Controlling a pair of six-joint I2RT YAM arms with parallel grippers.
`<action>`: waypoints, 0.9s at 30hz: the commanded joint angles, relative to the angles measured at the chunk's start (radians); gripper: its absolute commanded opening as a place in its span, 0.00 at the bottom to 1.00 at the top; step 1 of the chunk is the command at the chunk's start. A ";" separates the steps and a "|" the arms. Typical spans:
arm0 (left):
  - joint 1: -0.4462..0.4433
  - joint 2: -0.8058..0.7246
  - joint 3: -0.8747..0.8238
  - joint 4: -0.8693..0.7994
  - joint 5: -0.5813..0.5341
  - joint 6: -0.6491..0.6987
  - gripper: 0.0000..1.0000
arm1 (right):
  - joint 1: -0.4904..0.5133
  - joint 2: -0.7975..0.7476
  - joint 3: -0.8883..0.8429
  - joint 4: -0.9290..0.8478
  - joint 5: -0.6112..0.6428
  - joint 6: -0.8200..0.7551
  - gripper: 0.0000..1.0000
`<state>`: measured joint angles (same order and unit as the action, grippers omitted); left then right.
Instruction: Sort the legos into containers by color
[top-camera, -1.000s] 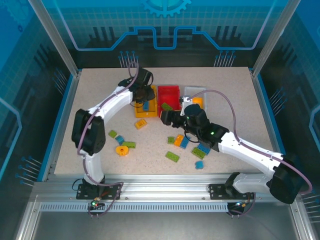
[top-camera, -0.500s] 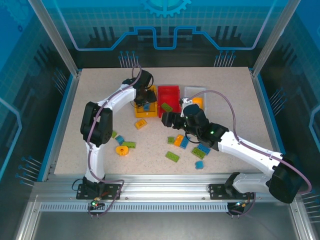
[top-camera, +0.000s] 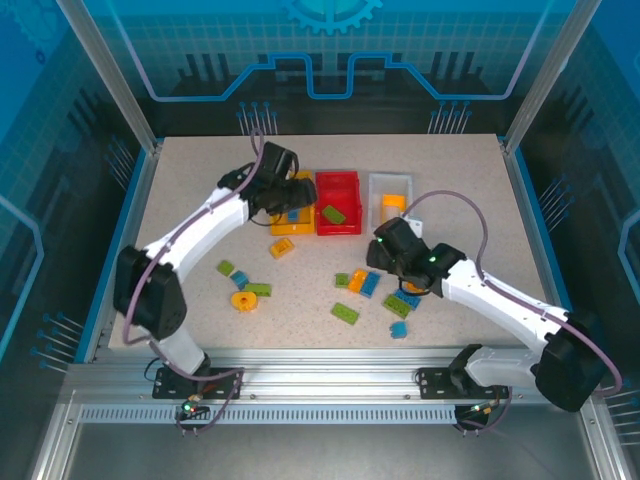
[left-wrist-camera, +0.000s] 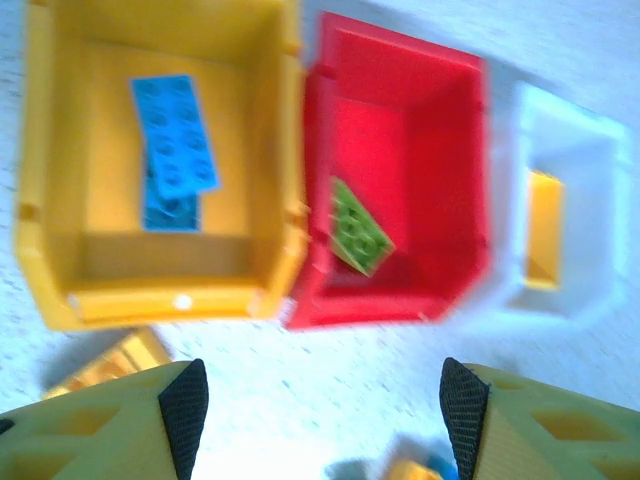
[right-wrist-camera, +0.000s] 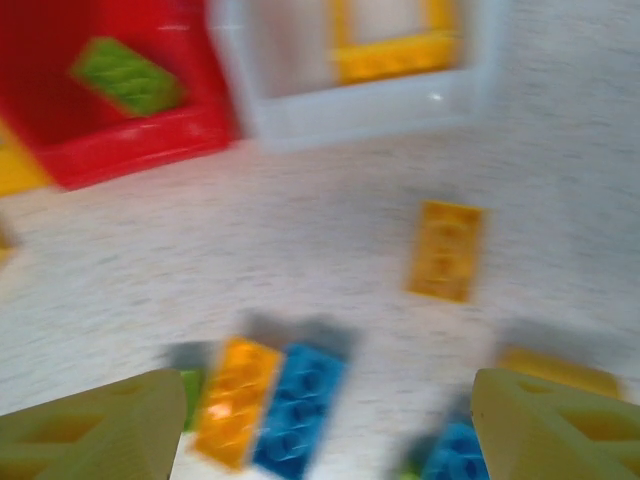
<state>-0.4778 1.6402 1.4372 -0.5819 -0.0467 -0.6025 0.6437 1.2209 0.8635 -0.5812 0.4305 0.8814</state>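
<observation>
On the table (top-camera: 180, 190), far middle, three bins stand in a row: yellow bin (left-wrist-camera: 40, 200) holding blue bricks (left-wrist-camera: 172, 135), red bin (left-wrist-camera: 455, 150) holding a green brick (left-wrist-camera: 358, 225), white bin (left-wrist-camera: 595, 200) holding a yellow brick (left-wrist-camera: 545, 230). Left gripper (left-wrist-camera: 315, 410) spread, empty, near the yellow bin. Right gripper (right-wrist-camera: 325, 420) spread, empty, over loose legos (top-camera: 368, 284)

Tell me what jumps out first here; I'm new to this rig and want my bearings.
Three bins in a row at the far middle of the table catch the eye: a yellow bin holding blue bricks, a red bin with one green brick, a white bin with an orange-yellow brick. Nearer, loose bricks of all three colors lie scattered, the right tool open above them.
</observation>
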 joint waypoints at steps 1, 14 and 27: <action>-0.109 -0.108 -0.121 0.087 0.035 0.001 0.68 | -0.092 0.049 -0.029 -0.072 -0.040 -0.057 0.77; -0.421 -0.401 -0.471 0.318 -0.041 -0.006 0.74 | -0.237 0.372 0.064 0.111 -0.147 -0.112 0.74; -0.440 -0.420 -0.477 0.306 -0.053 -0.008 0.73 | -0.261 0.478 0.096 0.163 -0.165 -0.108 0.39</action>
<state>-0.9073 1.2469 0.9657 -0.3004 -0.0750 -0.6025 0.4011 1.6932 0.9401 -0.4232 0.2707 0.7658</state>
